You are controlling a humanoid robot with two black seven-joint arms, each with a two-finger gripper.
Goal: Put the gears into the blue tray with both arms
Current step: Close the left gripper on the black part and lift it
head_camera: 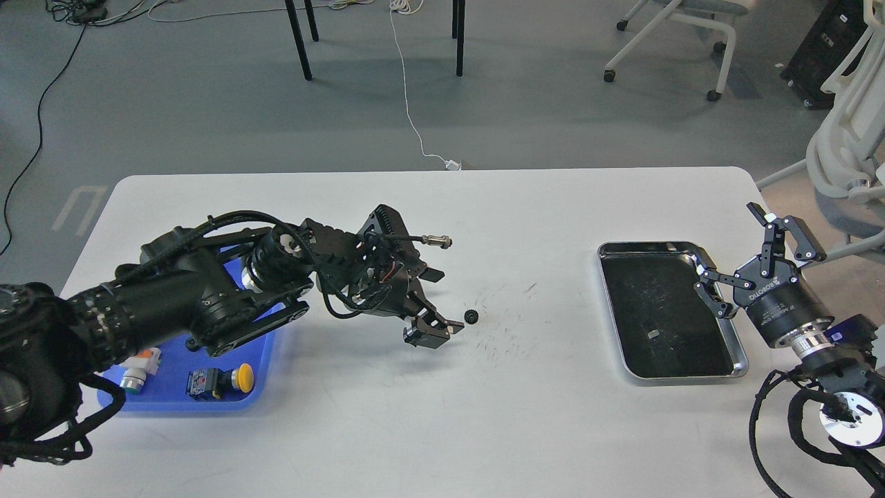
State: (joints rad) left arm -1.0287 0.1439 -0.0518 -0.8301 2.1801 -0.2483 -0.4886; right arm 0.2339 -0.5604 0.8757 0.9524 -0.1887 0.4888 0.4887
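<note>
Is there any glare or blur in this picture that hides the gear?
Head view: even, soft light; the gear is sharp though tiny, beside the left end effector; only the silver tray rim shows glare.

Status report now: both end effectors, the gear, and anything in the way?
Left end effector open, beside gear on the table. Right end effector open, over silver tray edge. Blue tray holds push-button switches; the path is unobstructed.

Left arm (180, 290) reaching in low toward centre, end effector (442, 301) tipped down, fingers spread. Right arm (830, 360) bent upward, end effector (750, 256) raised, fingers wide apart.
</note>
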